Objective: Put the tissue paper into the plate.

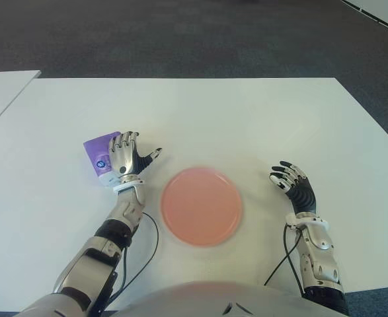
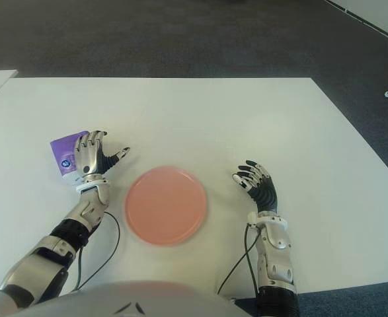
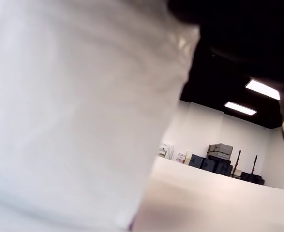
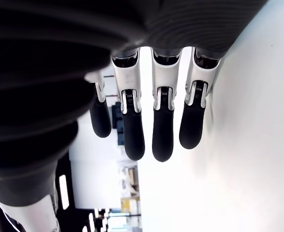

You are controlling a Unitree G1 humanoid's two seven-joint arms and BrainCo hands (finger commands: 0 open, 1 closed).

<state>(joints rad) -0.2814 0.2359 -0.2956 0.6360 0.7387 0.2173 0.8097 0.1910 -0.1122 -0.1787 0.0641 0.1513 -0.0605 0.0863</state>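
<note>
1. Purple tissue pack (image 1: 100, 154) lying flat on the white table (image 1: 246, 119), on the outer side of the left hand's fingers and partly covered by them.
2. Left hand (image 1: 125, 158) back-up over the pack's inner edge; fingers (image 1: 123, 141) extended over the purple wrapper, thumb (image 1: 151, 157) stuck out toward the plate, not wrapped around anything. Spread rather than clenched; contact with the pack likely but not certain from the eye views. Left wrist view partly filled by a pale blur, so no help on the grip.
3. Pink round plate (image 1: 201, 206) just beyond the thumb tip on the inner side, between the two hands, holding nothing.
4. Right hand (image 1: 294, 184) on the far side of the plate from the pack, well apart from the rim, over bare table. Dark fingertips (image 4: 162, 138) hanging loosely extended side by side in the right wrist view, nothing between them.
5. Thin black cables (image 1: 153, 246) trailing from both forearms across the table.
</note>
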